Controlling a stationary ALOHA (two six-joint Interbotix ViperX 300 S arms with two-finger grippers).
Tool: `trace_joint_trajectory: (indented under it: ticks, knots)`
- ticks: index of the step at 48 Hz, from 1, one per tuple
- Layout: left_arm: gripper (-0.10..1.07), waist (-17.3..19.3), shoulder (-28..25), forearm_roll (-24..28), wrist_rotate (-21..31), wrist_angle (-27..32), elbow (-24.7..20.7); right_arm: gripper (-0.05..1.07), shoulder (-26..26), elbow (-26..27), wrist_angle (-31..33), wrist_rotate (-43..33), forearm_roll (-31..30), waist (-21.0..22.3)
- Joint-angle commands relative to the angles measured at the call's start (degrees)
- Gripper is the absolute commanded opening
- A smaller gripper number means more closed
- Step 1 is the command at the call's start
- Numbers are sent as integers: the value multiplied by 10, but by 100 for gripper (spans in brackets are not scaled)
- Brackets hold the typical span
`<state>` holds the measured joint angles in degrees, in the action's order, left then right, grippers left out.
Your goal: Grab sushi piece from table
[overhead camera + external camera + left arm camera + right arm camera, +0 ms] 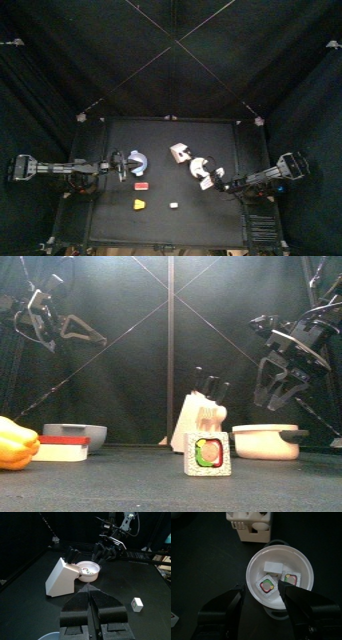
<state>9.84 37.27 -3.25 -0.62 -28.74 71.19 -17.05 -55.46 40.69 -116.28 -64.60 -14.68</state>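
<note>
On table [120, 135], sushi piece [175, 205] ungrasped; right gripper [262, 599] jaws apart above pot [281, 564]; left gripper [90, 609] jaws together.

The right gripper [264, 609] is positioned above a white bowl [301, 562] on the black table [204, 557]; both jaws are spread wide, one on each side of the bowl's near edge; the bowl contains two sushi rolls [265, 585] with pink and green centres, side by side, and a third one on its side just beyond them; a white knife block [252, 523] is located past the bowl's far edge, near it but apart; a small pale object [174, 616] is cut off at the frame edge, unidentifiable.
</note>
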Motion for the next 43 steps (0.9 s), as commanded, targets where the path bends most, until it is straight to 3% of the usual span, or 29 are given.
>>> trace_joint_trajectory:
  ticks: [1, 16, 30, 43]
  knots:
    - [35, 1, -1, -2, 0, -5, -7, 87, -4, 13, -26, 4, -7, -3]
    - [35, 4, -1, -1, 0, -5, -7, 87, 38, 21, -145, 4, -113, -4]
    - [35, 4, -1, -1, 0, -5, -6, 87, 105, 74, -260, 5, -239, -16]
    - [35, 4, 0, -1, 0, -5, -6, 87, 159, 115, -331, 5, -286, -15]
